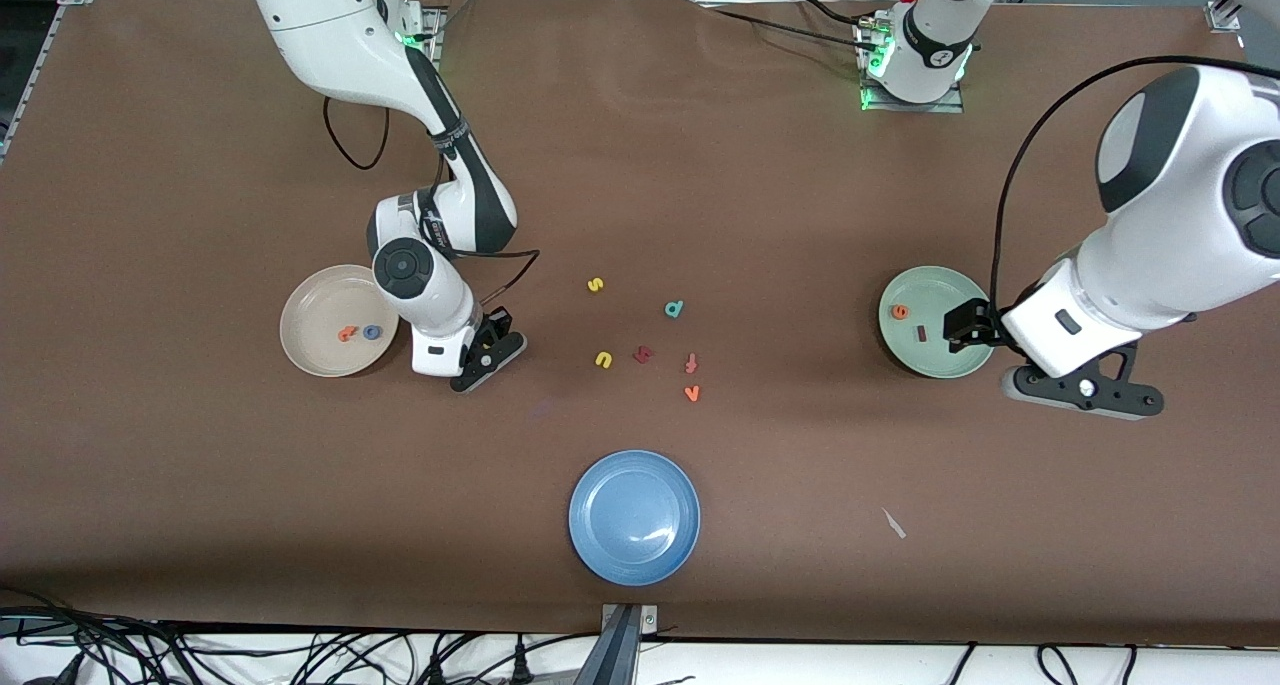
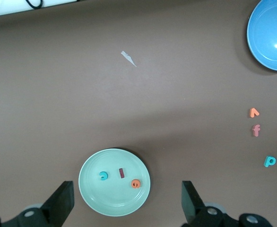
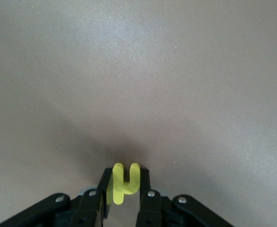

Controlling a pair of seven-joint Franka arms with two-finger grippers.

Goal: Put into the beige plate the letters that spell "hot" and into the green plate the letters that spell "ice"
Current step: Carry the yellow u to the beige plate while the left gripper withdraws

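The right claw is pinching the yellow "h" low over the brown worktop, just beside the beige plate, at about its three o'clock in the front view. That plate already holds the orange "t" and the blue "o", so the step in hand looks like the last letter of "hot". The next move calls for lifting, carrying over the rim and releasing.

The left claw is spread wide, moving high up by the green plate, where the teal "c", dark red "i" and orange "e" lie.
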